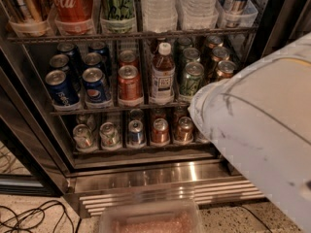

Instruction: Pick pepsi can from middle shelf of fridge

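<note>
Pepsi can sits label-out at the front of the shelf, an easy reach; the claw hangs to the right, and I can't tell its grip.

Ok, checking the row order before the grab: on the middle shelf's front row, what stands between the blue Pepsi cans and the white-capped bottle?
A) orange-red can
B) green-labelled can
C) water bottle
A: the orange-red can stands between the pepsi can and the bottle on the middle shelf; the gripper is out of view, only the white arm shows at right.
</note>
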Controlling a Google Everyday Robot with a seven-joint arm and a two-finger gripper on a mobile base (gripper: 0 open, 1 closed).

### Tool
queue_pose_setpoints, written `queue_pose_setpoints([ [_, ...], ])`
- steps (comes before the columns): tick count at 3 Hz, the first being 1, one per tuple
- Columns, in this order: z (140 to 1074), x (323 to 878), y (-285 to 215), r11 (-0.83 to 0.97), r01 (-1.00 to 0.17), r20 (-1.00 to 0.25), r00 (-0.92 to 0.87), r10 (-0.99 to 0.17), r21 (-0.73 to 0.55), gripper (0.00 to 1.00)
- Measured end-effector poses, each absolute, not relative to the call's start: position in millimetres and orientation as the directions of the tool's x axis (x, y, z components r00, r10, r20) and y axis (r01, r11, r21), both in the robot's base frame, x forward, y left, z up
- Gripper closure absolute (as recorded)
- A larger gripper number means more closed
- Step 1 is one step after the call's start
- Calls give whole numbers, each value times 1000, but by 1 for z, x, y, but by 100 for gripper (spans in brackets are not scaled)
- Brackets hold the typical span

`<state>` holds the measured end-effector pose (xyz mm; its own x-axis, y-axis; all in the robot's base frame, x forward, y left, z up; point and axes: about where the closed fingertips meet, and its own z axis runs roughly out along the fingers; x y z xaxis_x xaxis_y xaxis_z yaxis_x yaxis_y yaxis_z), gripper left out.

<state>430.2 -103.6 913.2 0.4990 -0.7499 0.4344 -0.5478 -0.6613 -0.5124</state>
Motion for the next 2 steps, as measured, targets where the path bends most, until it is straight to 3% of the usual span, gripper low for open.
queue_pose_setpoints([
  [1, 914, 430, -103, -662, -547, 435, 499, -750, -513, 100],
  [2, 910, 439, -94, -732, -465, 510, 526, -681, -497, 100],
])
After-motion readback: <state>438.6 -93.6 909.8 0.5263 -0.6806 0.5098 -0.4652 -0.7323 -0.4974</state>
